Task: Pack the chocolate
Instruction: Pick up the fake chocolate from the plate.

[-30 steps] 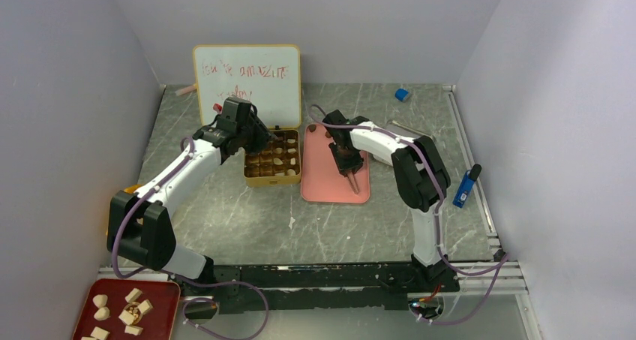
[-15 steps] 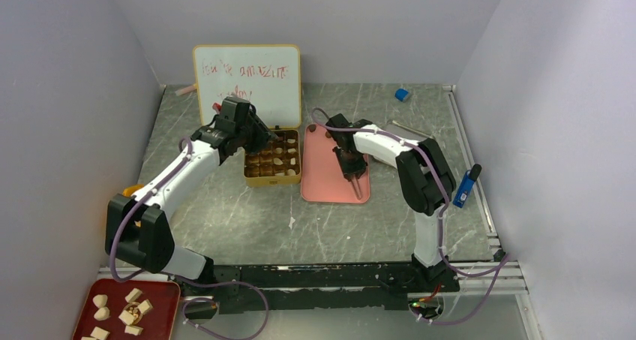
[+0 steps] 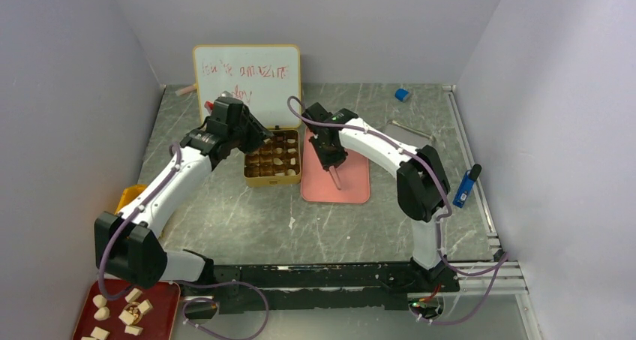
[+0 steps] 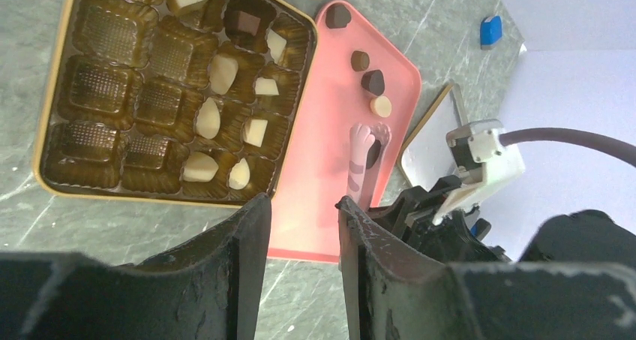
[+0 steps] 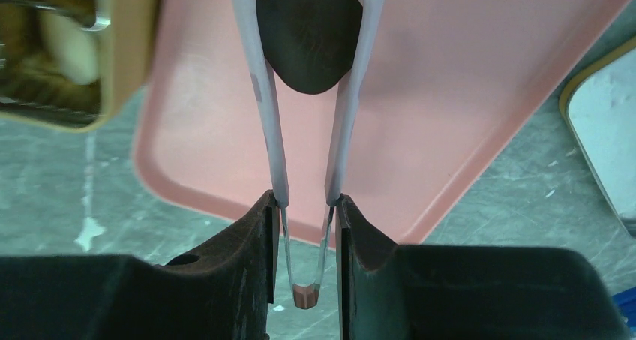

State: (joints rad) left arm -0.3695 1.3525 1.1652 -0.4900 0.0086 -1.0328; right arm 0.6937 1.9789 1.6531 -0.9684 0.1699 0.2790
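My right gripper [image 5: 304,201] is shut on pink cat-paw tongs [image 5: 270,115], whose tips pinch a dark rounded chocolate [image 5: 309,36] above the pink tray [image 5: 465,92]. In the top view the right gripper [image 3: 328,154] hangs over the tray's left half, beside the gold box [image 3: 273,177]. Several loose chocolates [image 4: 373,81], dark and tan, lie at the tray's far end. The box's brown insert [image 4: 112,77] holds several pale pieces and one dark one. My left gripper [image 4: 300,205] is open and empty, hovering at the box's far left corner [image 3: 251,133].
A whiteboard [image 3: 247,81] stands behind the box. A gold-rimmed white lid [image 4: 435,141] lies right of the pink tray. A blue cap [image 3: 403,94] and a blue tool [image 3: 466,186] sit to the right. A red tray [image 3: 161,310] of pale chunks is at the near left.
The right gripper has closed the tongs on the dark chocolate and carried it left across the pink tray toward the box. The left arm has drawn back slightly to the left.
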